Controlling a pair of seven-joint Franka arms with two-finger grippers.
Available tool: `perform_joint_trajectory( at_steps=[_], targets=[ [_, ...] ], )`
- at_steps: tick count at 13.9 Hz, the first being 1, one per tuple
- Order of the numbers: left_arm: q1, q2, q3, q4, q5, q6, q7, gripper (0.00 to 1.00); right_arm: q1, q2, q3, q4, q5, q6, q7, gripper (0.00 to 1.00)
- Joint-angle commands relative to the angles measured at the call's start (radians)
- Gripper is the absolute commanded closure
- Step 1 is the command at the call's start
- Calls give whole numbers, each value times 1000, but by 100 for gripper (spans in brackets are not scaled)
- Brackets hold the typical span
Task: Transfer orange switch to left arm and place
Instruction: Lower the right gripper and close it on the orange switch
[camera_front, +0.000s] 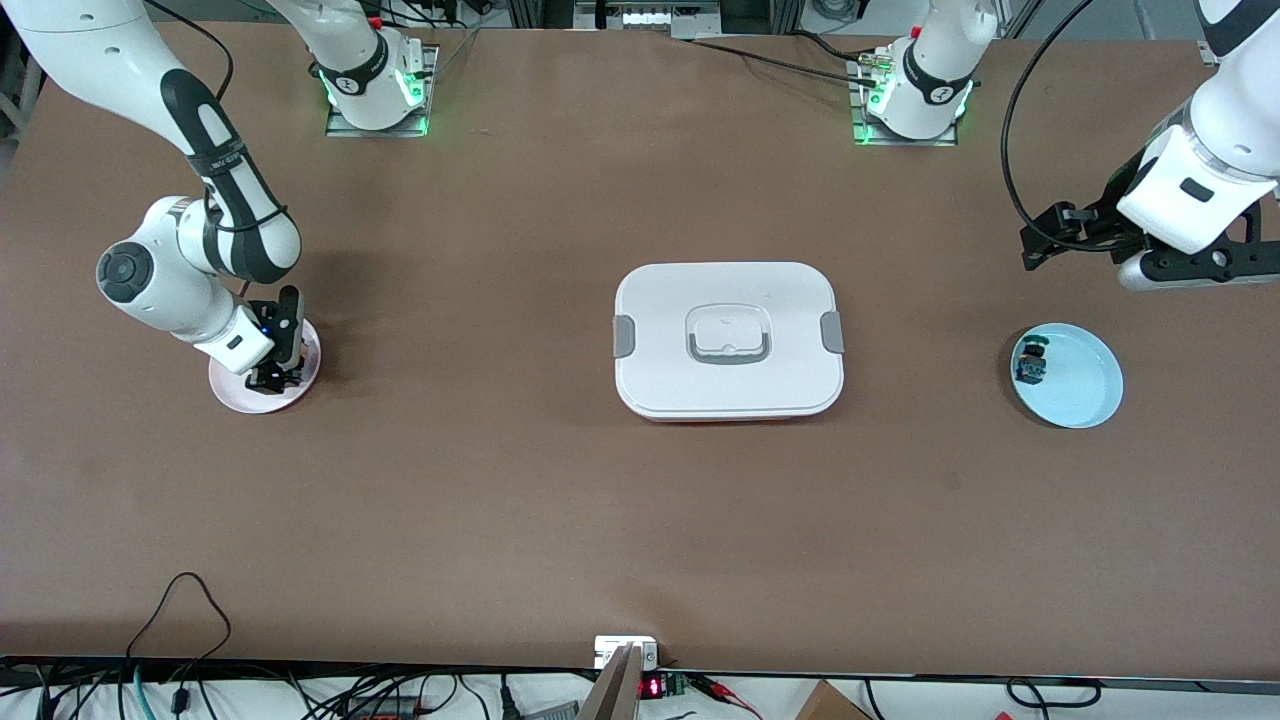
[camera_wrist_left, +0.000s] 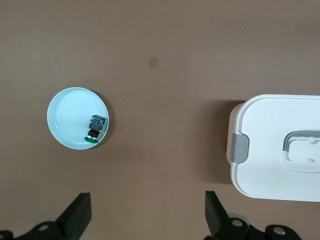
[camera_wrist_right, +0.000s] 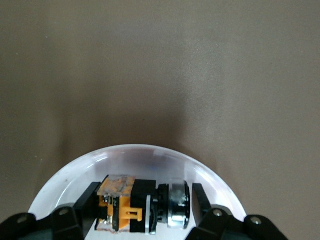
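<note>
Orange switch (camera_wrist_right: 135, 206) on pink plate (camera_front: 228, 385) | right gripper (camera_front: 277, 377) fingers bracket it, unclenched | left gripper (camera_wrist_left: 145, 215) fingers spread, empty

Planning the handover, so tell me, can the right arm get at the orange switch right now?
Probably yes: the right gripper is down in the pink plate, jaws open either side of the orange switch, nothing between.

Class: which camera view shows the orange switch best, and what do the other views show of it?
The right wrist view: the orange switch is at the bottom of it, lying on the pink plate between the right gripper fingers. In the front view that gripper hides it. The left wrist view doesn't show it.
</note>
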Motion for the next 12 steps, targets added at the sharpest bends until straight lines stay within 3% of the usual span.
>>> perform_joint_trajectory(
  at_steps=[1,4,6,8,12],
  targets=[
    [1,17,-1,36,3,-24,-9,0,-2,-4,3,-10,1,19,-27,47],
    [1,17,-1,36,3,-24,-8,0,-5,-7,3,-7,1,19,-33,76],
    [1,17,-1,36,3,-24,-8,0,-5,-18,4,-3,1,9,-35,90],
    [3,17,-1,36,3,-24,-8,0,1,-40,4,17,1,-30,-33,94],
    [1,17,-1,36,3,-24,-8,0,6,-82,20,140,1,-309,-32,98]
  ],
)
